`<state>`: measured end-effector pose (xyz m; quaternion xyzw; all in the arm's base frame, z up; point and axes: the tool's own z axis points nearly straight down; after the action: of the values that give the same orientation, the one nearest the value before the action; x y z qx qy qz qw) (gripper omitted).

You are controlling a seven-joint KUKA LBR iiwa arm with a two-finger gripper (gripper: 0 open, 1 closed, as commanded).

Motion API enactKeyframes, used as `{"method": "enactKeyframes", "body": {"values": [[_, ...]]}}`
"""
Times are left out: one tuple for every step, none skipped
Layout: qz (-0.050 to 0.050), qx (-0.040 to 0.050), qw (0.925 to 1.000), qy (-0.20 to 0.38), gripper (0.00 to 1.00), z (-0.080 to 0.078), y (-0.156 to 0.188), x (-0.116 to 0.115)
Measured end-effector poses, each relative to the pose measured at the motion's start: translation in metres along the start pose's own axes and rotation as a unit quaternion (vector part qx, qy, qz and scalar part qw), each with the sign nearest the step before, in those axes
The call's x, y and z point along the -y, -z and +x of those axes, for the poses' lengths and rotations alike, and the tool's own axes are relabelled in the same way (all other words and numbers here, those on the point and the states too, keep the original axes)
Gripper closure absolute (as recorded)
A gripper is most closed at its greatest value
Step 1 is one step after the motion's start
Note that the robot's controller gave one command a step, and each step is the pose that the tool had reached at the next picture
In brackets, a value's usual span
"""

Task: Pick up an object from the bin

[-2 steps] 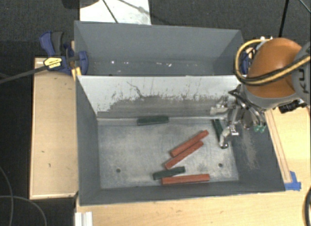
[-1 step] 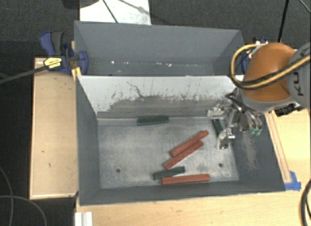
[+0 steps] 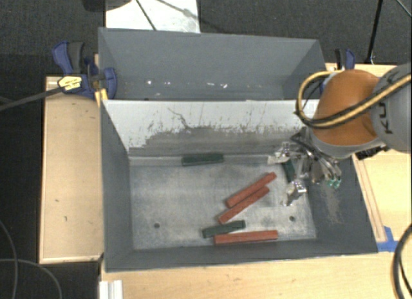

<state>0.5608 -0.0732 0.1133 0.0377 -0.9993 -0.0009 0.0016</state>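
Observation:
My gripper [image 3: 294, 188] hangs over the right part of the bin floor, fingers pointing down and spread apart with a dark green stick between them. Just left of it lie two reddish-brown sticks side by side, the upper one [image 3: 251, 190] slanting up toward the fingers and the lower one [image 3: 239, 207] under it. They lie close to the fingers but apart from them.
A dark green stick [image 3: 223, 228] and another reddish-brown stick [image 3: 246, 236] lie near the bin's front wall. A third dark green stick [image 3: 202, 159] rests against the back wall. The arm with its orange cover enters from the right.

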Motion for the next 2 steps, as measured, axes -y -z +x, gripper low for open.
{"method": "enactKeyframes", "body": {"values": [[0.002,0.0092,0.9927,0.120,1.00,-0.0061,-0.0380,-0.0441],[0.002,0.0092,0.9927,0.120,1.00,-0.0061,-0.0380,-0.0442]]}}
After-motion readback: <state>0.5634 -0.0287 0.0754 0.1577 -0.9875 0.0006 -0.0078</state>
